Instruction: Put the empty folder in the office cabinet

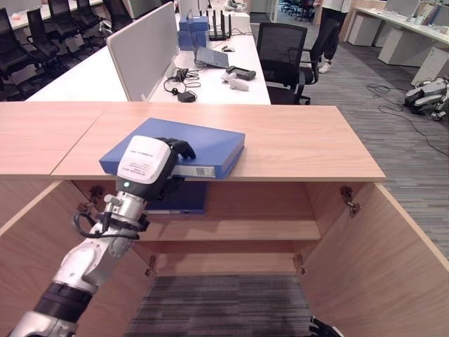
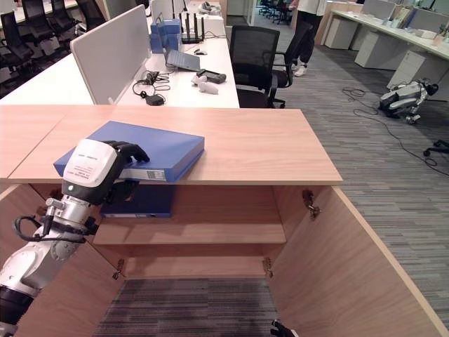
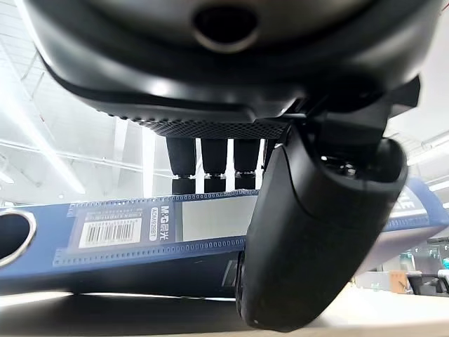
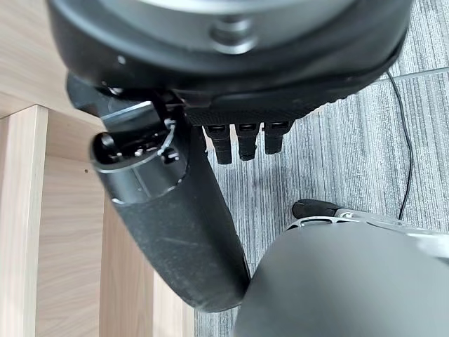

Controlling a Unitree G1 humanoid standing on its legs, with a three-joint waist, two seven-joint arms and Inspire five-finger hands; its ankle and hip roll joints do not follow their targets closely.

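Note:
A flat blue folder lies on the wooden top of the office cabinet, its labelled spine jutting slightly over the front edge. My left hand is at that front-left edge. Its fingers lie curled over the folder's top and its thumb is under the overhanging edge, pinching the folder. Below, both cabinet doors stand open. A second blue folder lies on the upper shelf at the left. My right hand hangs low by the right door, fingers relaxed and holding nothing.
The open right door and left door flank the opening. Behind the cabinet stands a white desk with a divider, a laptop and cables. A black office chair and a person are farther back. A robot dog lies on the carpet.

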